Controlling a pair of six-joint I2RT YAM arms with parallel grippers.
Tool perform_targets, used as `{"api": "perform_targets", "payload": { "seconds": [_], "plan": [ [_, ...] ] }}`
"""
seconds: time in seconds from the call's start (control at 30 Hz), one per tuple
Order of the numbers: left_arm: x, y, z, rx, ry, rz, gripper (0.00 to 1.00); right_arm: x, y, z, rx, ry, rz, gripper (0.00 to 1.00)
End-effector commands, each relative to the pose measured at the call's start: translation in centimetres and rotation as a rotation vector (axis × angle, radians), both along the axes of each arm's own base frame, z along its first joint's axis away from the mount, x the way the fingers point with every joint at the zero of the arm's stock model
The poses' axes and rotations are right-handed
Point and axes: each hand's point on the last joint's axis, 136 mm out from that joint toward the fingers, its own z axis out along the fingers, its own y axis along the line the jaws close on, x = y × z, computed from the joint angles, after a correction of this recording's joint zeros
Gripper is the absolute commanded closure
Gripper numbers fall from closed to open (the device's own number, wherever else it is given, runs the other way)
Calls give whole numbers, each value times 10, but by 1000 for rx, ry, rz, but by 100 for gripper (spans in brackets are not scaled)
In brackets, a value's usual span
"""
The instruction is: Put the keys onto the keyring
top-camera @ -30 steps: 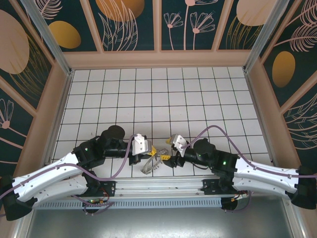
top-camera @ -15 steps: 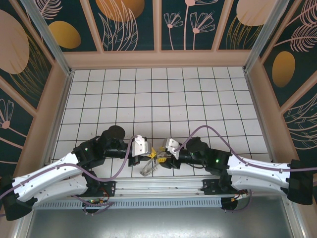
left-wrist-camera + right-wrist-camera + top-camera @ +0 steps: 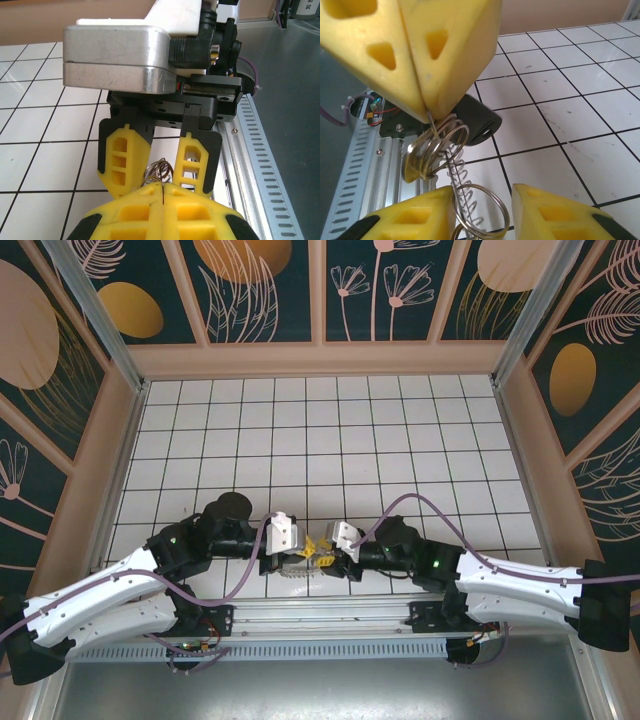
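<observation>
Hanging from the pinched tips of the left gripper (image 3: 162, 189), the keyring (image 3: 437, 145) sits well above the table (image 3: 400, 440), close to the near edge and about midway along it. That claw is closed, its two yellow fingers pressed flat together with a thin wire of the ring caught in the seam. The right gripper (image 3: 482, 202) faces it tip to tip. Its jaws stand apart, with one round loop of the ring between the fingers (image 3: 410, 220); I cannot tell whether either pad touches the wire.

White square tiles cover the table, ruled by thin black lines and marked with a few faint scuffs. A grey metal rail (image 3: 255, 150) with a row of slots runs along the near edge. Dark teal wall panels (image 3: 400, 290), painted with gold ovals and pale pink leaf and flower outlines, close in the other three sides, set in a pale wooden frame.

Shiny grey wire makes up the ring: several overlapping round loops, a short spring-like coil below them, and a flat dull brass-coloured piece at one side. Moulded yellow plastic forms the fingers, blocky and wedge-shaped, with cut-out pockets.
</observation>
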Motion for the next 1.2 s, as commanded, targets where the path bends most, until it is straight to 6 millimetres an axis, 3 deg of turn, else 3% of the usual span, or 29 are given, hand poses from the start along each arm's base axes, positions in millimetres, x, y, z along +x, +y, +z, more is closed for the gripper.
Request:
{"api": "perform_targets", "payload": {
  "seconds": [0.0,0.13,0.23,0.6,0.8,1.17],
  "plan": [
    [0,-3,26,-62,-53,-14,100,4,3,9,23,-21,-4,70],
    [5,-2,25,-61,-63,11,100,15,0,9,10,-30,-71,83],
    [10,0,24,-59,-78,45,100,36,-5,8,-16,-34,-192,100],
    [26,2,11,-17,-91,128,100,76,-17,28,97,-22,-459,100],
    [28,3,8,-21,-87,148,100,78,-16,46,189,-57,-501,100],
    [35,7,-1,-8,-64,205,81,76,-17,63,263,-122,-544,100]
  ]
}}
